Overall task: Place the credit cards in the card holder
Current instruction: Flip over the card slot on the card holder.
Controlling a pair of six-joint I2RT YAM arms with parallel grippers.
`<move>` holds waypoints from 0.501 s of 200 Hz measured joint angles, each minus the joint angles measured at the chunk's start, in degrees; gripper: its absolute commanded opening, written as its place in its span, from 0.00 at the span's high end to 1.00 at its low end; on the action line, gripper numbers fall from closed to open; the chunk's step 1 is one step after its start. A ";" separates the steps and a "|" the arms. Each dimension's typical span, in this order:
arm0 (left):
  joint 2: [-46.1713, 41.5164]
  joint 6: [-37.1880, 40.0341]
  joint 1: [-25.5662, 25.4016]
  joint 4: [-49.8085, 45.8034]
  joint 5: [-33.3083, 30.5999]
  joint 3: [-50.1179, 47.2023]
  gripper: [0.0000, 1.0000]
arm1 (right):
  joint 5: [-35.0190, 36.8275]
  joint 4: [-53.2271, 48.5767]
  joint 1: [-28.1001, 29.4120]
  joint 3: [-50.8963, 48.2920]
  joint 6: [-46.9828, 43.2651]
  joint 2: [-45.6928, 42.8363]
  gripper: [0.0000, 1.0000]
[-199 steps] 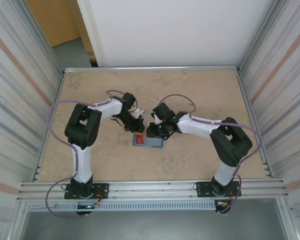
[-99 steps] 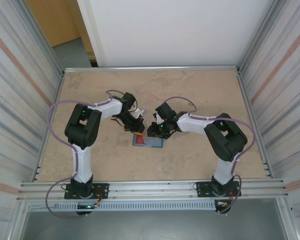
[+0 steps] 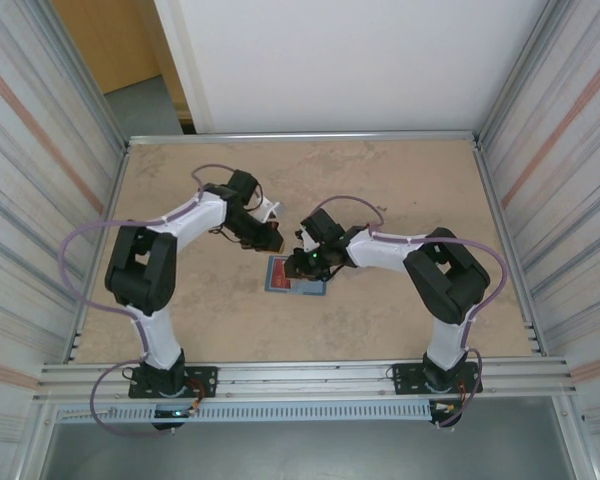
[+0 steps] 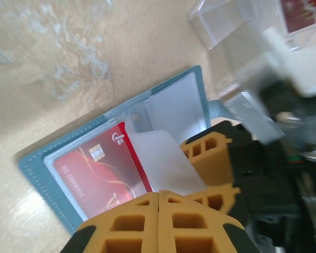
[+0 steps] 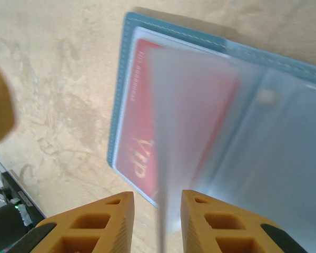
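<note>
The teal card holder [image 3: 310,287] lies open on the table. A red credit card [image 4: 95,174] with a chip sits in its left pocket [image 5: 142,121]. My right gripper [image 3: 302,263] hovers low over the holder, open, with a clear inner leaf [image 5: 160,158] standing on edge between its fingers [image 5: 116,216]. My left gripper [image 3: 273,238] is shut on nothing [image 4: 159,203], up and left of the holder. Another red card [image 4: 300,13] shows inside the transparent case.
The clear plastic case [image 4: 226,21] stands just beyond the holder in the left wrist view, next to the right arm's white link [image 4: 289,58]. Metal rails [image 3: 300,375] and ribbed walls close in the tan table [image 3: 400,180].
My left gripper has pulled back up and left, off the holder. My right gripper has shifted left over the holder's middle.
</note>
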 measured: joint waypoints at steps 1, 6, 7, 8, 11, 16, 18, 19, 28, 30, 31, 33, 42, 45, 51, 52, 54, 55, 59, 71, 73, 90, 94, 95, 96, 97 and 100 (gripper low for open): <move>-0.24 0.04 0.11 0.02 -0.04 -0.09 0.99 | -0.02 0.00 0.04 0.20 0.00 0.07 0.71; -0.96 0.15 0.61 0.11 -0.20 -0.39 0.99 | -0.11 0.00 0.22 0.87 0.00 0.44 0.71; -1.05 0.15 0.68 0.11 -0.20 -0.42 0.99 | -0.13 0.00 0.24 0.96 0.00 0.48 0.71; -1.20 0.17 0.79 0.13 -0.22 -0.50 0.98 | -0.13 0.00 0.24 1.05 -0.02 0.52 0.70; -1.55 0.22 1.09 0.15 -0.31 -0.70 0.98 | -0.15 0.02 0.33 1.55 0.00 0.85 0.71; -2.05 0.33 1.57 0.28 -0.46 -1.07 0.98 | -0.17 0.07 0.50 2.25 0.00 1.33 0.70; -2.23 0.37 1.81 0.28 -0.50 -1.20 0.98 | -0.24 0.07 0.55 2.47 0.00 1.49 0.70; -2.29 0.39 1.90 0.31 -0.52 -1.27 0.98 | -0.28 0.07 0.59 2.69 0.00 1.62 0.70; -2.80 0.72 2.82 0.37 -0.76 -1.86 0.97 | -0.55 0.26 0.74 4.02 0.00 2.69 0.70; -2.95 0.90 3.02 0.39 -0.83 -1.99 0.97 | -0.59 0.31 0.74 4.24 0.00 2.91 0.70; -2.99 0.92 3.06 0.39 -0.87 -2.03 0.97 | -0.70 0.33 0.81 4.46 0.00 3.13 0.70; -3.02 1.01 3.26 0.39 -1.03 -2.14 0.97 | -0.83 0.37 0.90 4.76 0.00 3.34 0.70; -3.30 1.60 4.02 0.46 -1.79 -2.56 0.97 | -1.11 0.50 1.03 5.95 0.00 4.55 0.70; -3.43 1.86 4.22 0.48 -2.10 -2.64 0.97 | -1.29 0.52 1.09 6.29 -0.02 4.98 0.70; -3.65 2.43 4.59 0.46 -2.75 -2.84 0.97 | -1.46 0.63 1.25 7.04 -0.02 5.81 0.70; -3.67 2.47 4.63 0.48 -2.82 -2.86 0.97 | -1.49 0.63 1.27 7.13 -0.02 5.90 0.70; -3.74 2.60 4.74 0.50 -3.04 -2.93 0.97 | -1.51 0.63 1.29 7.39 0.00 6.16 0.70; -3.80 2.75 4.79 0.48 -3.21 -2.97 0.97 | -1.51 0.66 1.33 7.54 -0.02 6.34 0.70; -4.04 3.04 4.87 0.48 -3.65 -3.06 0.97 | -1.66 0.66 1.40 7.96 -0.02 6.86 0.70; -5.16 4.20 5.09 0.50 -4.81 -3.45 0.97 | -1.86 0.68 1.70 9.20 -0.02 8.41 0.70; -5.35 4.28 5.14 0.50 -4.92 -3.52 0.97 | -1.97 0.70 1.75 9.40 -0.02 8.68 0.70; -7.17 5.33 5.31 0.48 -5.68 -3.89 0.97 | -2.54 0.72 2.01 10.21 -0.02 10.10 0.70; -7.54 5.57 5.42 0.50 -5.77 -3.89 0.97 | -2.75 0.76 2.01 10.27 -0.02 10.34 0.70; -7.58 5.60 5.44 0.52 -5.77 -3.89 0.97 | -2.80 0.76 2.01 10.27 -0.02 10.40 0.70; -7.67 5.68 5.44 0.52 -5.77 -3.89 0.97 | -2.82 0.76 2.01 10.29 -0.02 10.43 0.70; -7.72 5.73 5.44 0.52 -5.77 -3.89 0.97 | -2.95 0.79 2.01 10.32 -0.02 10.49 0.70; -7.89 5.84 5.46 0.55 -5.79 -3.89 0.97 | -3.13 0.85 2.01 10.38 -0.04 10.56 0.70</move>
